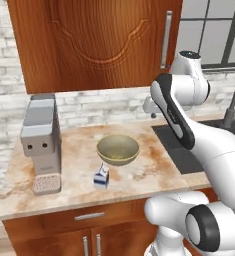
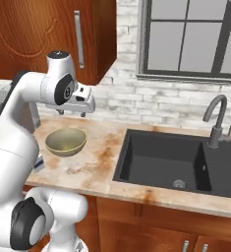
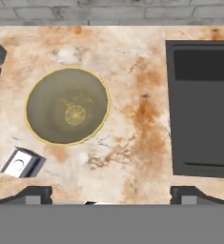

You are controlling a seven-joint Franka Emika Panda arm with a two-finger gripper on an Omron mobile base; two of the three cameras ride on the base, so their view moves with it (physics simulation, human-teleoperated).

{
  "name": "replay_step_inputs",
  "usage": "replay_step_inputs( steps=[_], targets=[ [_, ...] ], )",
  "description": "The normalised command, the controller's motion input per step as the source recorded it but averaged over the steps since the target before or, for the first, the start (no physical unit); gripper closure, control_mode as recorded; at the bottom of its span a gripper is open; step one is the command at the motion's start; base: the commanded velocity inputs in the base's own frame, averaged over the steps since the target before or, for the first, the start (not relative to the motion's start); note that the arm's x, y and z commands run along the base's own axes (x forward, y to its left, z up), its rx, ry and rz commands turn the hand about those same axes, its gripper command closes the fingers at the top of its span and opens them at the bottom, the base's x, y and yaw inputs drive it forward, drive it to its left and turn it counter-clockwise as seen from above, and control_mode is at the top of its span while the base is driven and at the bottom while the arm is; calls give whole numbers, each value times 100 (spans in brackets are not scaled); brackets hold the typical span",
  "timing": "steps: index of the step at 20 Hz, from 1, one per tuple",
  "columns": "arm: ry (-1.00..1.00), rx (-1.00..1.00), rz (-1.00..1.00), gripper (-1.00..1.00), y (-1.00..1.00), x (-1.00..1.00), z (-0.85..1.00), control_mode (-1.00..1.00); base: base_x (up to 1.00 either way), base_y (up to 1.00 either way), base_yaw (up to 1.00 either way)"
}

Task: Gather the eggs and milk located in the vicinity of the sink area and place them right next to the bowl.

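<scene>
While the white arm is holding its two-finger gripper [image 2: 72, 112] up above the marble-patterned tan countertop [image 1: 154, 172], the jaws are standing wide apart with nothing between them; in the hand view the two dark fingertips [image 3: 36, 194] are sitting far out toward either side. The gripper is hanging over the stretch of counter between bowl and basin, clear of both.

Just below and to the side, the wide olive-tan round bowl with a pale yellow rim [image 1: 118, 149] is resting upright on the counter, nothing visible inside it. The small white gable-top milk carton with blue markings [image 1: 101, 177] is standing upright just beside the bowl, on the side nearer the counter's front edge, a narrow gap of stone showing between them in the hand view.

Farther along, a tall grey boxy coffee machine [image 1: 41, 142] is standing near the counter's far end, well apart from the bowl. On the opposite side, the large matte dark-grey rectangular sink [image 2: 163, 165] is sitting sunk into the counter, its round drain showing in the basin floor, with a curved grey gooseneck faucet [image 2: 216, 120] rising behind it. I cannot make out any eggs from where I am standing.
</scene>
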Motion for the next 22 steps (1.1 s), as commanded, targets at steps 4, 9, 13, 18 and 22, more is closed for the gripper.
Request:
replay_step_inputs(
  steps=[4, 9, 13, 18, 22],
  targets=[
    [0, 0, 0, -100, 0, 0, 0, 100, -18, -76, 0],
    [0, 0, 0, -100, 0, 0, 0, 100, -22, -73, 0],
    [0, 0, 0, -100, 0, 0, 0, 100, -23, -68, 0],
    [0, 0, 0, -100, 0, 0, 0, 100, -21, -61, 0],
    [0, 0, 0, -100, 0, 0, 0, 100, -20, -58, 0]
  ],
)
